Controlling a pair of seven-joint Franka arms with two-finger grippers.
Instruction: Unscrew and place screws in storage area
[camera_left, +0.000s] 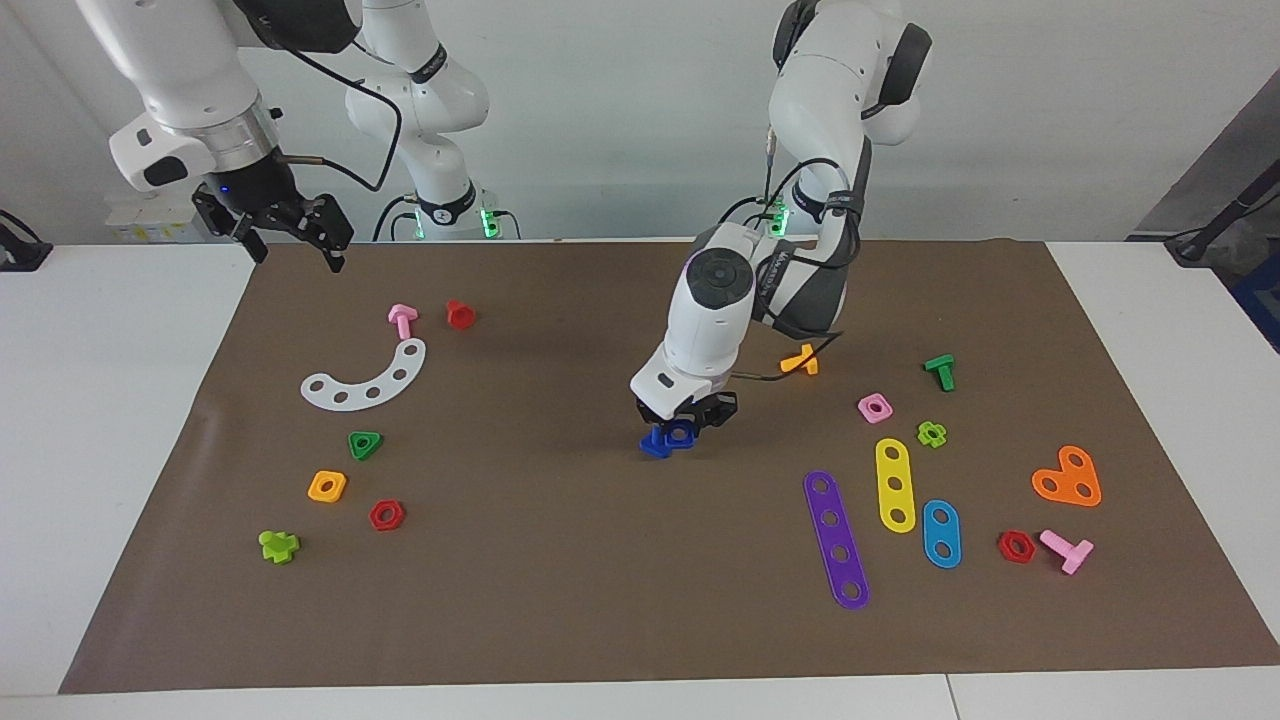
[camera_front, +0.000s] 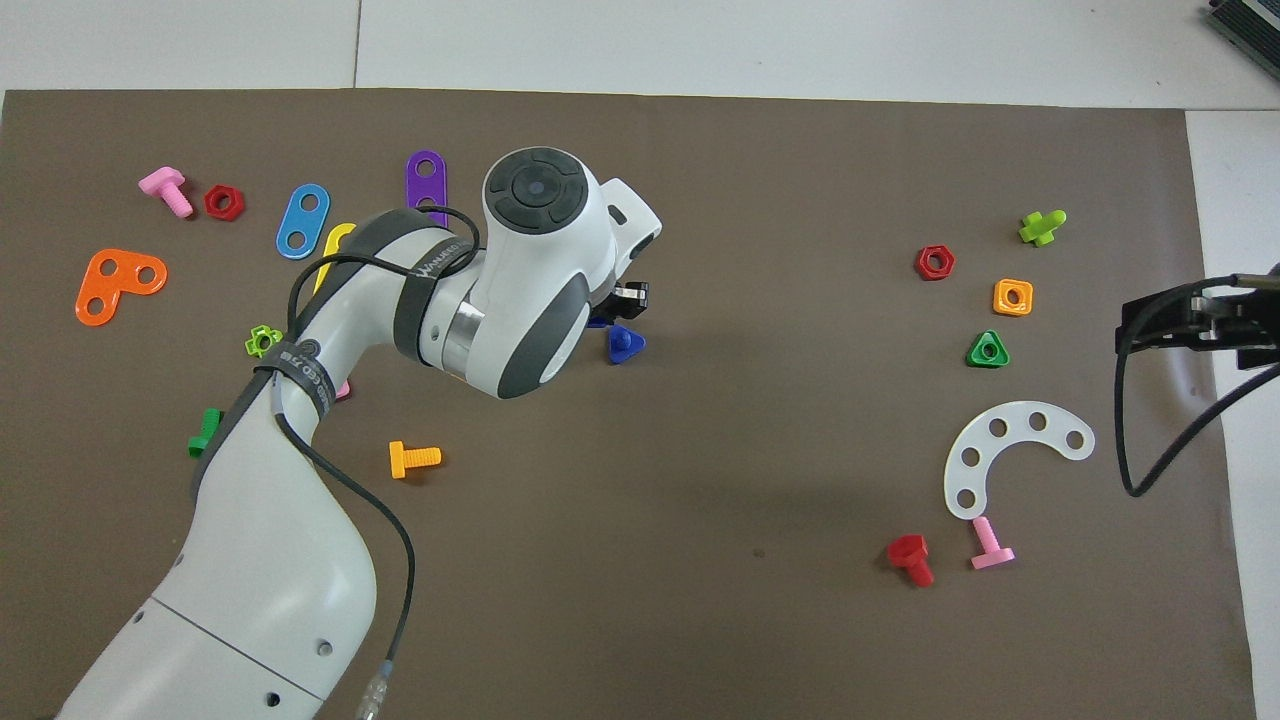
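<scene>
The dark-blue bolt (camera_left: 655, 446) with its triangular head lies apart from a blue square nut (camera_left: 682, 432) at the middle of the brown mat (camera_left: 560, 560). My left gripper (camera_left: 690, 422) is raised above the mat and looks shut on the nut. In the overhead view the bolt head (camera_front: 625, 343) sticks out beside the left gripper (camera_front: 617, 305). The storage area holds the white curved strip (camera_left: 365, 380), green triangle nut (camera_left: 365, 444), orange square nut (camera_left: 327, 486) and red hexagon nut (camera_left: 386, 514). My right gripper (camera_left: 292, 232) is open and empty, raised over the mat's edge by that area, and waits.
A pink bolt (camera_left: 402, 320), a red bolt (camera_left: 459, 314) and a lime piece (camera_left: 279, 545) lie around the storage area. Toward the left arm's end lie purple (camera_left: 836, 540), yellow (camera_left: 895, 485) and blue (camera_left: 941, 533) strips, an orange heart (camera_left: 1068, 478) and several bolts and nuts.
</scene>
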